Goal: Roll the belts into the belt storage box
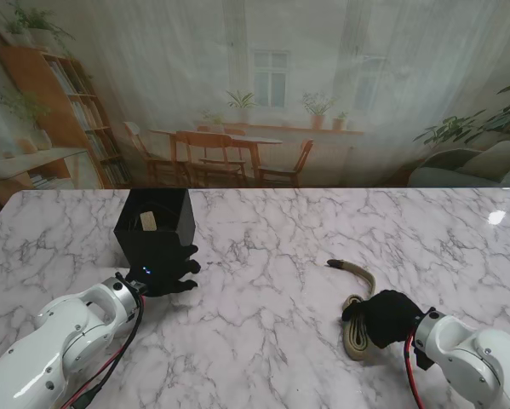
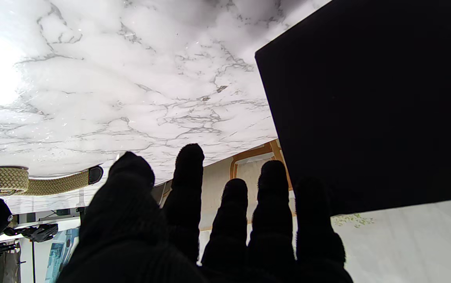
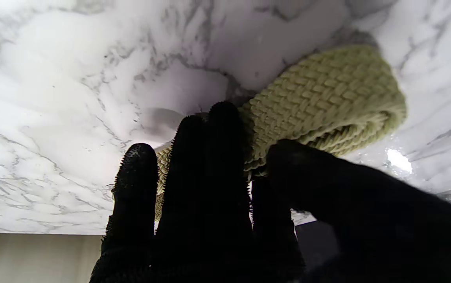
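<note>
Surface: a white marble tabletop [image 1: 263, 256] is backed by a printed dining-room scene.
Left hand [image 1: 165, 277]: fingers are spread, nothing held, just near of the black belt storage box [image 1: 157, 226].
Box: a pale item inside cannot be made out.
Belt [image 1: 357, 315]: woven olive, lying right, long axis running near-to-far, dark tip far-left.
Right hand [image 1: 391, 317]: part open over the belt's near, folded end, partly hiding it.

Glossy white rounded arm casings end in five-fingered hands gloved in black knit: left hand [image 1: 168, 274], right hand [image 1: 389, 317]. Red and black cables [image 1: 110, 362] trail behind each wrist; a small blue light glows at the left wrist.
</note>
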You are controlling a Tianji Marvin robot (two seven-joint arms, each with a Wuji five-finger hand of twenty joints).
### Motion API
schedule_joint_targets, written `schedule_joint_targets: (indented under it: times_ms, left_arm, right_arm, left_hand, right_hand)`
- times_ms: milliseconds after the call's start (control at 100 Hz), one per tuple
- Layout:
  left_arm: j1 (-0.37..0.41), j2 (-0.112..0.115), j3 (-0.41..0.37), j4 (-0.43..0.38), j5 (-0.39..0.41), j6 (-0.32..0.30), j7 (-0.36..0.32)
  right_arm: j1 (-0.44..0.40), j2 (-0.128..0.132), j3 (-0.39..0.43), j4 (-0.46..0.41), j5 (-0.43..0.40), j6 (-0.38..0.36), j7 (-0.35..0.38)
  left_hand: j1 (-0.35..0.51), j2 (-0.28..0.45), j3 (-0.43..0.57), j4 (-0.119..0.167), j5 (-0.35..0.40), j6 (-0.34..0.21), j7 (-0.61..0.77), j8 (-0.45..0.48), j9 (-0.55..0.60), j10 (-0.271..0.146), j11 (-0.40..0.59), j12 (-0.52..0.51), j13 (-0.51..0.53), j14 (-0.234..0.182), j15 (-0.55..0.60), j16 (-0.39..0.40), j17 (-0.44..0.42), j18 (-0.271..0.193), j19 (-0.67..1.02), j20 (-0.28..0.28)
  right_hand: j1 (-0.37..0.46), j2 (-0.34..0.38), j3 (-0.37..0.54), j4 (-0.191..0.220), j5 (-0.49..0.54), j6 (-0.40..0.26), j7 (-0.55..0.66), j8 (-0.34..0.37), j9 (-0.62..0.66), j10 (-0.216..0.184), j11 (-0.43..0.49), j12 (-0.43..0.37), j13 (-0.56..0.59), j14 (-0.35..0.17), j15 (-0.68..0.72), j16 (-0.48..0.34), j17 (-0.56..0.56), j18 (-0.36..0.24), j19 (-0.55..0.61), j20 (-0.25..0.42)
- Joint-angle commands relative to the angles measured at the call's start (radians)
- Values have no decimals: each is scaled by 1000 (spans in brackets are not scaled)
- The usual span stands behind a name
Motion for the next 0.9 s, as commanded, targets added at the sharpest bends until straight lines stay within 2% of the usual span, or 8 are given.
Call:
schedule_joint_targets:
  times_ms: [0,160,200,240,310,400,580,890]
  left_arm:
    - [-1,-1,4,2,-1,1,-15]
    - [-2,-1,5,2,-1,1,-16]
    - [-2,-1,5,2,-1,1,-16]
    - [-1,-1,5,2,-1,2,-16]
    - [-1,-1,5,2,-1,2,-17]
    - [-2,-1,5,2,-1,2,-18]
    - [-3,-1,7,3,-1,2,-19]
    - [-5,-1,9,4,-4,2,-20]
  right_arm:
    - [-12,3,0,-4,-28,11,1]
    - [-7,5,-13,11,-112,14,-59]
    - [-5,5,-19,18,-121,17,-77]
    - [0,4,-27,32,-133,19,-111]
    - [4,3,-37,44,-135,30,-132]
    - [12,1,-57,71,-142,44,-188]
    - [9,-2,-76,81,-159,85,-239]
    - [-8,-7,-68,52,-129,110,-202]
  left_hand:
    - [-9,32,-12,-16,23,5,-6,-3,-40,10,-6,1,-19,16,-27,0,-17,32,-32,6]
    - [-9,32,-12,-16,24,4,-5,-2,-40,10,-6,1,-20,16,-28,0,-17,32,-32,6]
    - [-10,32,-12,-16,23,5,-5,-2,-40,10,-6,1,-20,17,-27,0,-17,31,-32,6]
    - [-8,32,-12,-16,23,4,-5,-2,-41,10,-7,1,-20,16,-28,0,-17,31,-32,6]
    - [-8,31,-12,-16,23,5,-5,-2,-40,10,-6,1,-20,16,-28,0,-17,32,-32,6]
    - [-8,31,-12,-16,23,3,-5,-2,-41,11,-7,0,-20,17,-28,0,-17,32,-32,6]
    - [0,29,-11,-16,22,3,-3,0,-40,10,-6,1,-20,16,-28,0,-17,32,-32,6]
    - [-4,30,-12,-16,22,3,-4,-2,-41,10,-6,0,-20,17,-27,0,-18,32,-32,5]
  right_hand:
    - [91,-40,119,-48,36,195,137,60,-89,-170,-116,-9,-24,-134,-30,-37,7,-45,-3,-16]
    - [221,3,-25,-102,89,91,218,90,-6,-249,-85,0,26,-195,-19,-61,68,-96,15,-28]
    - [229,-26,-71,-169,104,63,233,88,11,-256,-85,4,41,-193,-17,-65,79,-100,24,-29]
    - [171,-55,-175,-253,124,37,244,84,36,-247,-94,14,57,-180,-10,-65,85,-91,31,-30]
    - [69,-38,-297,-289,158,-7,251,76,56,-231,-83,44,68,-155,0,-63,77,-67,38,-27]
    - [64,-20,-329,-299,184,-130,410,-63,55,-169,19,105,103,-85,48,-6,57,-7,46,4]
    - [42,12,-390,-320,232,-323,550,16,-136,-23,94,268,53,56,64,134,-54,175,-17,82]
    - [21,21,-405,-318,353,-224,616,-59,-609,187,-66,62,-145,133,-37,87,-62,290,-82,101]
